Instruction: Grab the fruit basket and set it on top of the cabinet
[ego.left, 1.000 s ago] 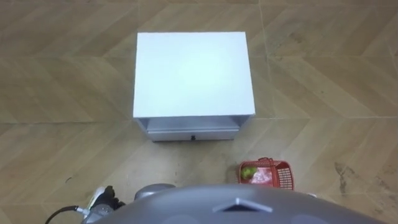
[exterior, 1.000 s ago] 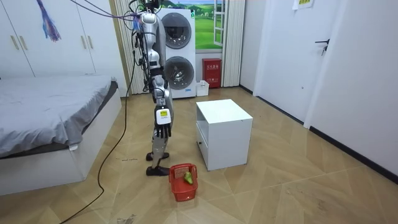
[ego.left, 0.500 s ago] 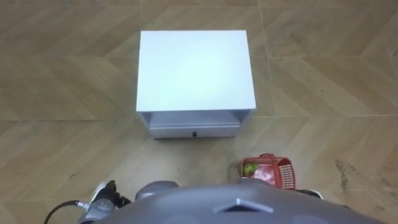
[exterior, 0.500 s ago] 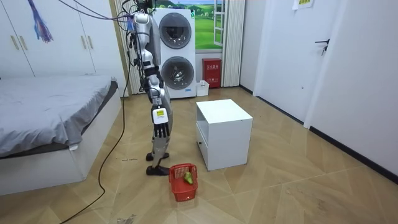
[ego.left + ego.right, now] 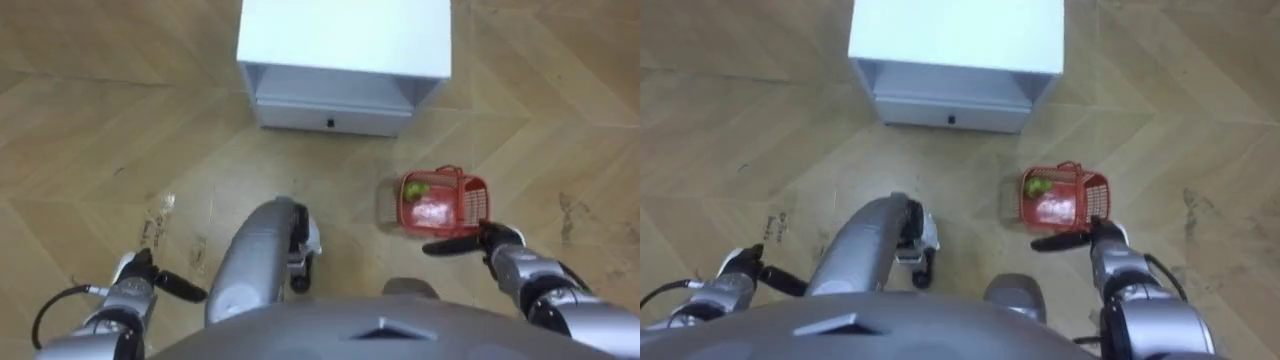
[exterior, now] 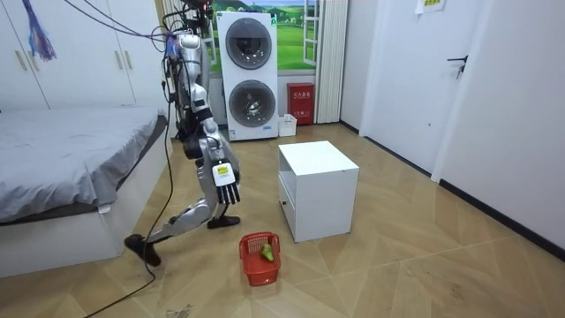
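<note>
On the floor off the white cabinet's (image 5: 345, 50) front right corner, fruit basket (image 5: 443, 203) lies long axis left-right, just ahead of right hand (image 5: 490, 243), fingers straight, holding nothing; left hand (image 5: 140, 275), loosely spread, well apart

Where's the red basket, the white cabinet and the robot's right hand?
red basket (image 5: 476, 198): left eye view, mesh side wall.
white cabinet (image 5: 345, 35): left eye view, its top.
right hand (image 5: 490, 240): left eye view, near thumb base.
</note>
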